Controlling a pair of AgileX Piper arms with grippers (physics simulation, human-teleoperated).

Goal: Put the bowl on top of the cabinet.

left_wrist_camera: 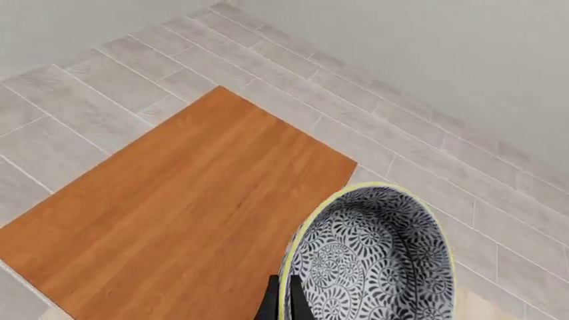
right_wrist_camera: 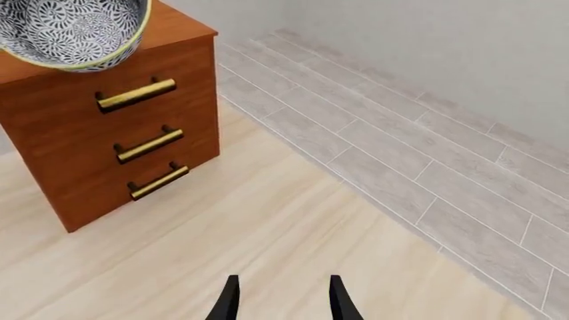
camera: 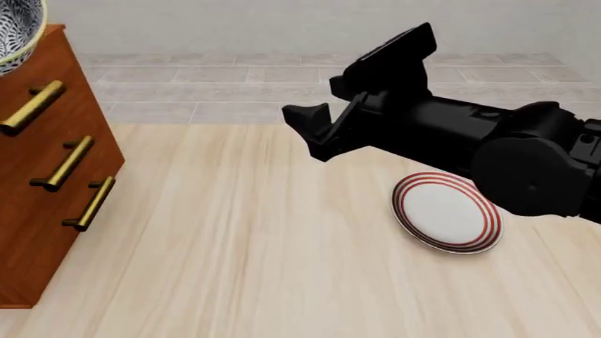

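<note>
The navy-and-white patterned bowl (left_wrist_camera: 374, 257) hangs tilted over the cabinet's wooden top (left_wrist_camera: 178, 207), near one corner. My left gripper (left_wrist_camera: 284, 305) is shut on its pale rim, one dark finger inside and one outside. In the front view only part of the bowl (camera: 14, 35) shows, above the reddish-brown cabinet (camera: 47, 176) at the far left. The right wrist view shows the bowl (right_wrist_camera: 71, 30) overhanging the cabinet's (right_wrist_camera: 106, 133) front edge; I cannot tell if it touches the top. My right gripper (camera: 308, 134) (right_wrist_camera: 282, 300) stands open over the table's middle, holding nothing.
A white plate with red rings (camera: 446, 211) lies on the light wooden table (camera: 235, 246) under the right arm (camera: 488, 148). Three brass handles (camera: 66, 165) run down the cabinet's front. Grey tiled floor (camera: 235, 77) lies beyond the table.
</note>
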